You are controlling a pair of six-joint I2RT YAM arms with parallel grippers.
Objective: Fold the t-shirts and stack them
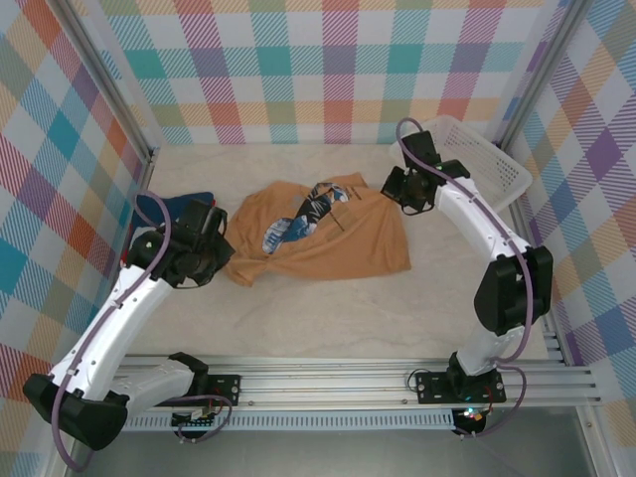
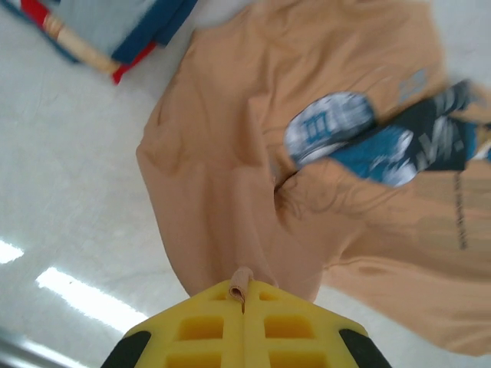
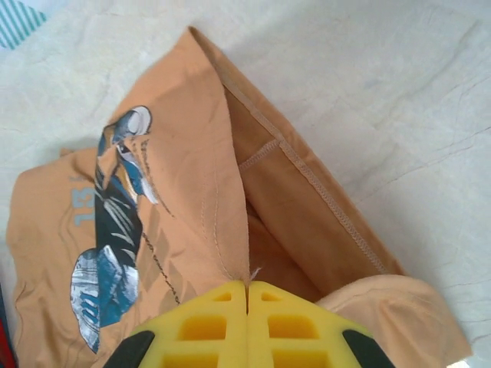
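From above, the orange shirt (image 1: 318,238) lies crumpled in the middle of the table (image 1: 328,318), its print (image 1: 303,214) facing up and partly folded over. The left tool (image 1: 227,260) sits at the shirt's left corner and the right tool (image 1: 391,191) at its far right corner. The navy shirt (image 1: 164,207) lies at the left edge of the table, partly hidden behind the left arm. A white basket (image 1: 487,159) stands in the far right corner, apart from both shirts.

In the left wrist view, the left tool (image 2: 244,295) has its yellow fingers (image 2: 203,326) pressed together, clamped on a small curl of the orange shirt (image 2: 230,184) at its edge. The cloth spreads away from the grip over the table (image 2: 69,176). The navy shirt (image 2: 123,19) shows at the upper left, clear of the orange one.

In the right wrist view, the right tool (image 3: 247,287) is likewise together, pinching the orange shirt (image 3: 192,130) where a layer folds over and the inner hem seam shows. The print (image 3: 115,230) lies to the left of the grip.
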